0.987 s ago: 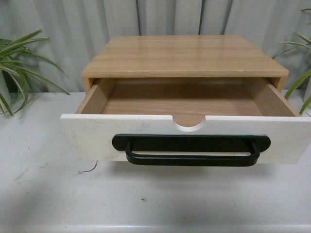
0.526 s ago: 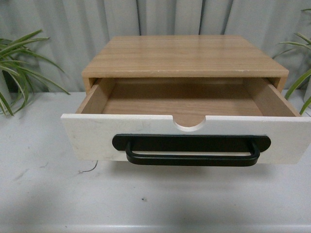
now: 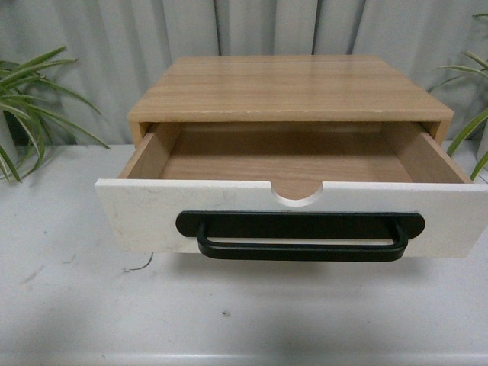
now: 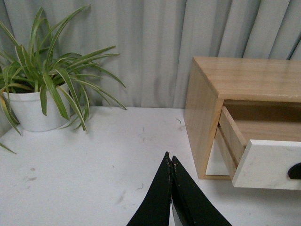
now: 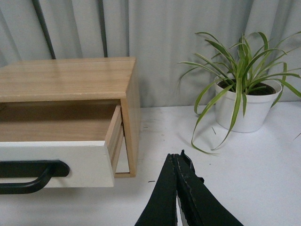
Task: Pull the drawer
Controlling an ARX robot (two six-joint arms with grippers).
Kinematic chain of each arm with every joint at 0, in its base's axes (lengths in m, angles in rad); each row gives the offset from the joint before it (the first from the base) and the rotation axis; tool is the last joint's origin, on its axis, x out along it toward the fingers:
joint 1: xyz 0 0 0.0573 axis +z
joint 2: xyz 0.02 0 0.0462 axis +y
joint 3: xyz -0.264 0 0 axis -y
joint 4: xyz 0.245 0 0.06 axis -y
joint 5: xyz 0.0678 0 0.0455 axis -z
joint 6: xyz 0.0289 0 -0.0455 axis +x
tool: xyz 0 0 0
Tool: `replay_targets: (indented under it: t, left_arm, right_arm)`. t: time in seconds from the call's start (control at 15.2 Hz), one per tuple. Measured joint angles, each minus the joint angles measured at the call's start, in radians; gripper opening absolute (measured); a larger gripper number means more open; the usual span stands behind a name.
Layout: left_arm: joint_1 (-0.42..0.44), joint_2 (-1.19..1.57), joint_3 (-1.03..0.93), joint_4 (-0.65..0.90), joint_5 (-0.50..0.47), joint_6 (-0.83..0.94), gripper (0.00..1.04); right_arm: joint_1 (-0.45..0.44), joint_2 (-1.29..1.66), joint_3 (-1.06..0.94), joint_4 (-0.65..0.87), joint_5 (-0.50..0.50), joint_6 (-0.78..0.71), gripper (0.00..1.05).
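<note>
Drawer [image 3: 290,206] pulled out, left fingers [image 4: 164,188] pressed together, right fingers [image 5: 186,188] pressed together, both touching nothing

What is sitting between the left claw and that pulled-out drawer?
Nothing: in the left wrist view only bare white tabletop separates the shut left gripper from the open drawer. The potted plant stands off the other way.

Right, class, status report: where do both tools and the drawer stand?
Left tool shut, empty, off the cabinet's side. Right tool shut, empty. Drawer pulled well out, nothing inside. Handle unobstructed.
</note>
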Motion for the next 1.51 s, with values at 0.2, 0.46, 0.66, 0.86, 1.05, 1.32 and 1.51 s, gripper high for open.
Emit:
replay_targets:
  t: [0.2, 0.46, 0.66, 0.86, 1.05, 1.32, 1.51]
  left_arm:
    - [0.000, -0.120, 0.000, -0.167, 0.000, 0.000, 0.02]
    - [0.000, -0.195, 0.001, -0.203, 0.001, 0.000, 0.02]
    - [0.000, -0.195, 0.000, -0.206, 0.000, 0.000, 0.02]
    - [0.000, -0.195, 0.000, -0.206, 0.000, 0.000, 0.19]
    - [0.000, -0.195, 0.001, -0.206, 0.000, 0.000, 0.57]
    - [0.000, -0.195, 0.000, -0.206, 0.000, 0.000, 0.98]
    - [0.000, -0.195, 0.001, -0.206, 0.000, 0.001, 0.98]
  right_arm:
    - [0.000, -0.081, 0.001, -0.103, 0.000, 0.000, 0.02]
    - [0.000, -0.209, 0.001, -0.215, 0.000, 0.000, 0.02]
    - [0.000, -0.209, 0.001, -0.216, 0.000, 0.000, 0.02]
    - [0.000, -0.209, 0.001, -0.216, 0.000, 0.000, 0.24]
    - [0.000, -0.209, 0.001, -0.216, 0.000, 0.000, 0.64]
    - [0.000, -0.209, 0.001, -0.216, 0.000, 0.000, 0.97]
    - [0.000, -0.209, 0.000, -0.216, 0.000, 0.000, 0.98]
